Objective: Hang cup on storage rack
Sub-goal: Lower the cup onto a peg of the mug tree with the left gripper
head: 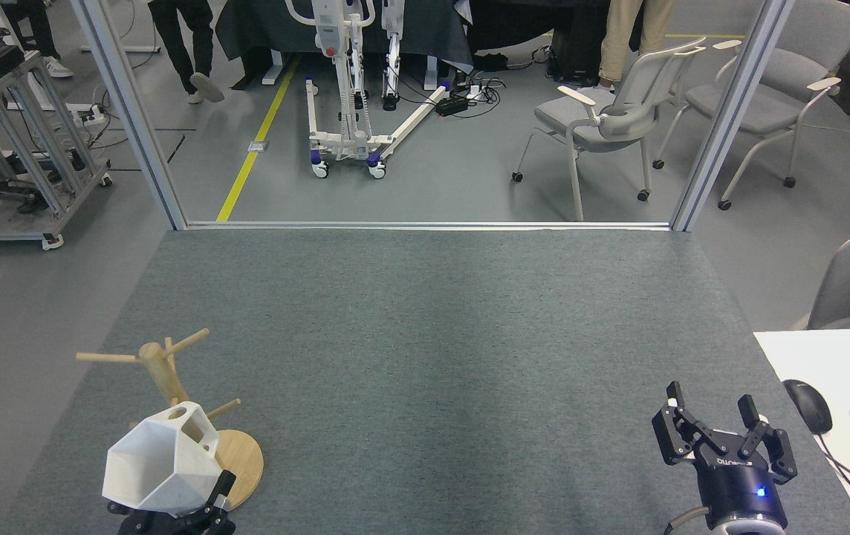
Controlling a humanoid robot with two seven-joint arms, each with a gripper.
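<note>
Down at the near left corner of the surface (425, 357), the left hand (172, 513) grips the cup (161, 464) from beneath, its empty mouth facing us, just in front of the storage rack (165, 371). Next, I judge, its handle must be threaded onto a peg. Opposite, the right hand (722, 435) hangs open and empty.
</note>
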